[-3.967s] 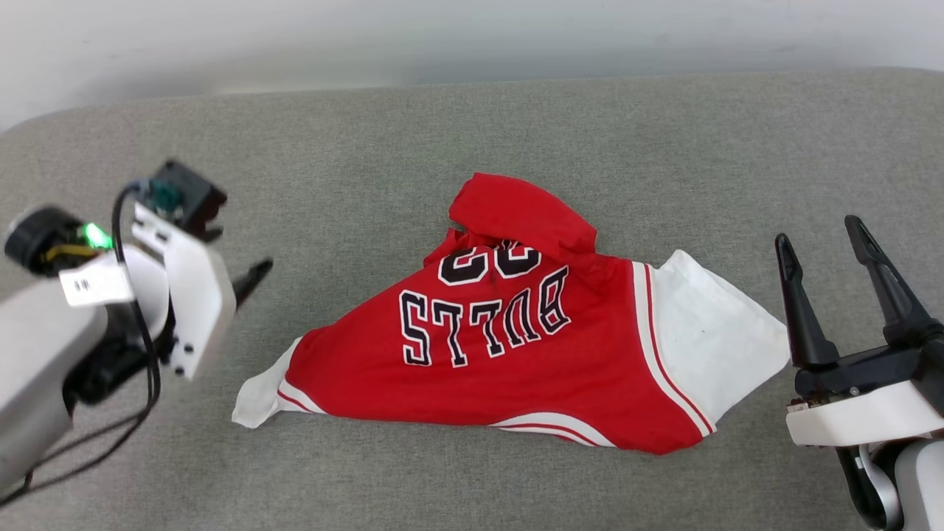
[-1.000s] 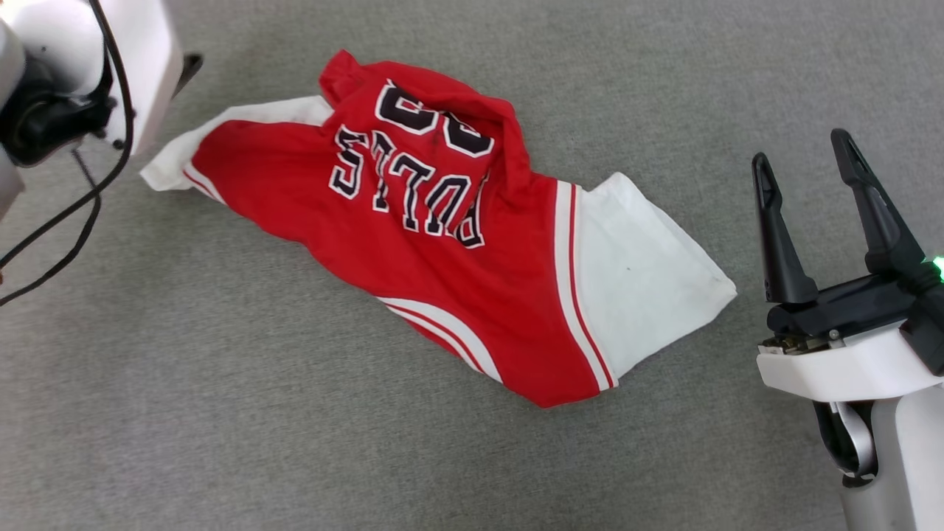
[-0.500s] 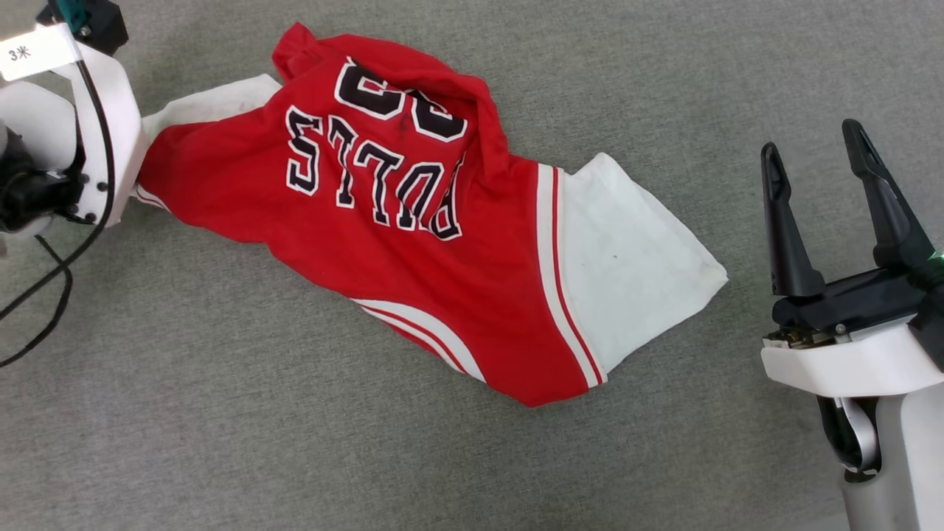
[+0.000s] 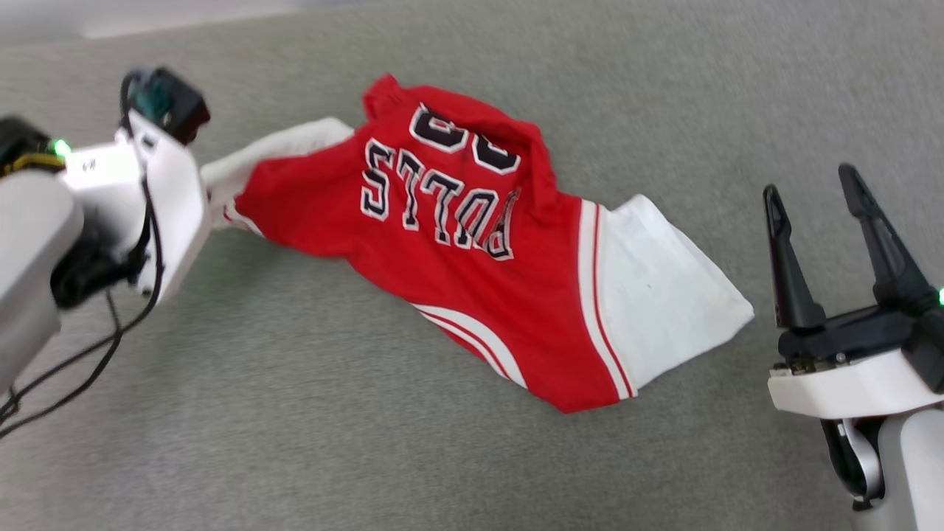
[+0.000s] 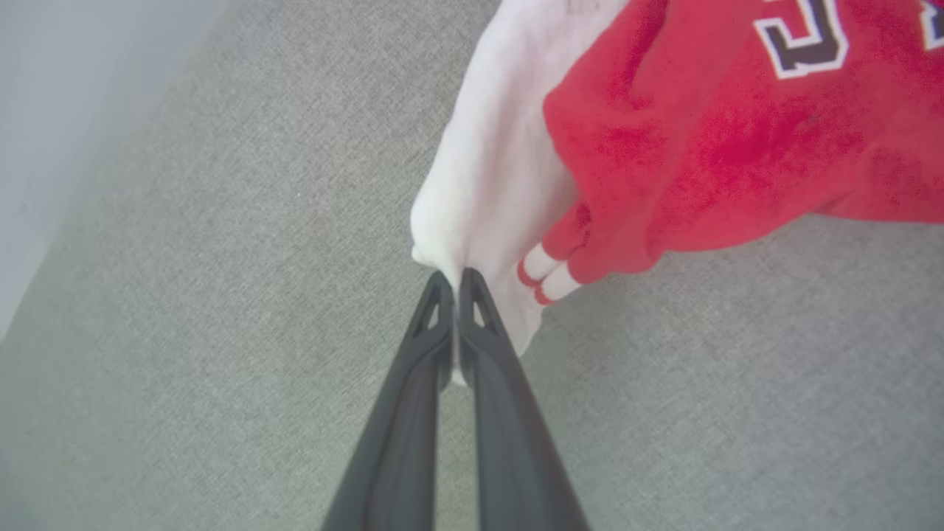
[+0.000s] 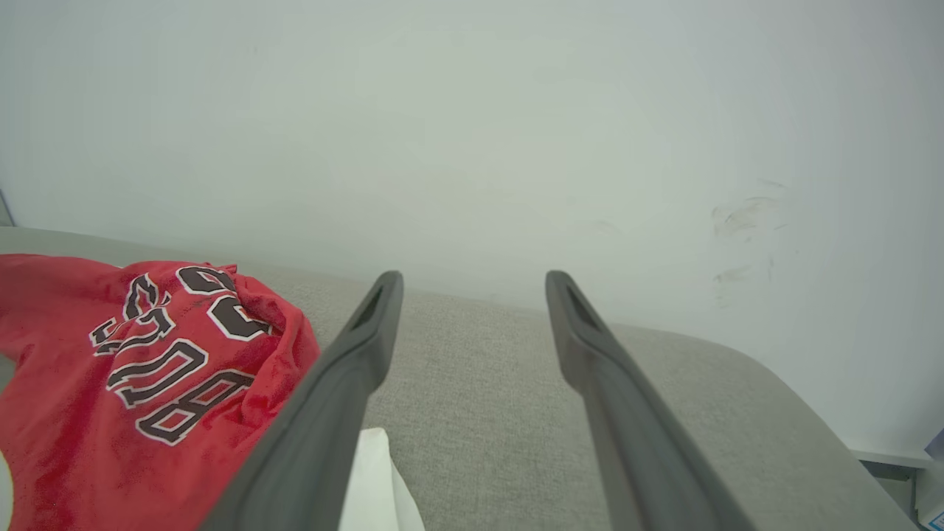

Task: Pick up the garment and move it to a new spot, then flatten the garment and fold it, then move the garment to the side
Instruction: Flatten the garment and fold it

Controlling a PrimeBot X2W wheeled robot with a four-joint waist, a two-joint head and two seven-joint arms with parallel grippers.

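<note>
The garment (image 4: 472, 273), a red jersey with white sleeves, lies crumpled on the grey fabric surface (image 4: 295, 413) with its black lettering up. In the left wrist view my left gripper (image 5: 451, 279) is shut on the edge of the garment's (image 5: 700, 147) white sleeve (image 5: 487, 184), beside the striped trim. In the head view that arm's white wrist (image 4: 166, 206) covers the fingers at the sleeve's left end. My right gripper (image 4: 808, 183) stands open and empty, to the right of the other white sleeve (image 4: 664, 295) and apart from it. The right wrist view has the garment (image 6: 110, 383) at its lower left.
A pale wall (image 6: 472, 110) rises behind the grey surface, whose far edge (image 4: 147, 22) runs along the top left of the head view. The surface's rounded right corner (image 6: 796, 398) lies beyond my right gripper (image 6: 473, 276). A black cable (image 4: 88, 361) hangs from the left arm.
My left gripper has shut on the white sleeve's edge. The head camera has shifted, so the whole picture sits differently. The right gripper has stayed open.
</note>
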